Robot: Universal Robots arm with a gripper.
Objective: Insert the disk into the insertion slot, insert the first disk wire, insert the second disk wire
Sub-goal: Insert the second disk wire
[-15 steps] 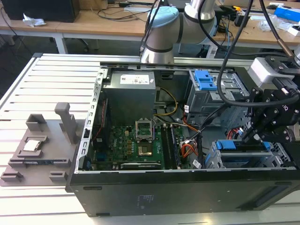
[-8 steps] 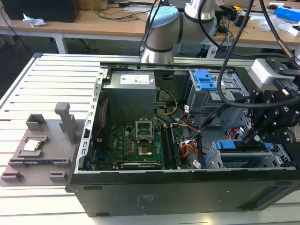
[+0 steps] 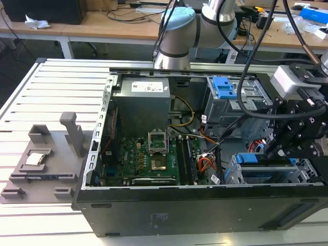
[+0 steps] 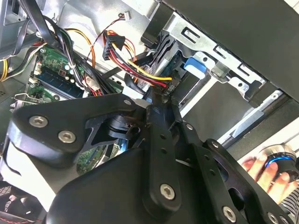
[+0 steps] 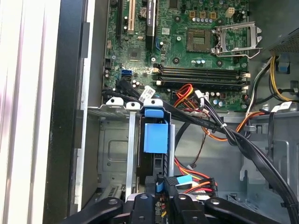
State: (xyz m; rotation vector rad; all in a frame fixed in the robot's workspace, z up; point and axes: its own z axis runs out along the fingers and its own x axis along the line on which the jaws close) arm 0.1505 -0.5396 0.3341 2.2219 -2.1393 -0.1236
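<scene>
Disk (image 5: 155, 135) sits in the insertion slot (image 5: 114, 154), its blue carrier showing in the first wrist view just beyond the gripper (image 5: 161, 203); the black fingers (image 4: 156, 140) are closed on a black connector (image 4: 167, 88) with red, yellow and black wires (image 4: 140, 70), pressed at the disk's rear edge; little room there, with metal bay walls on both sides and loose cables crossing nearby; farther off lies the green motherboard (image 3: 154, 156); beyond it, the grey power supply (image 3: 142, 105) and a taller cage with a blue latch (image 3: 224, 88)
</scene>
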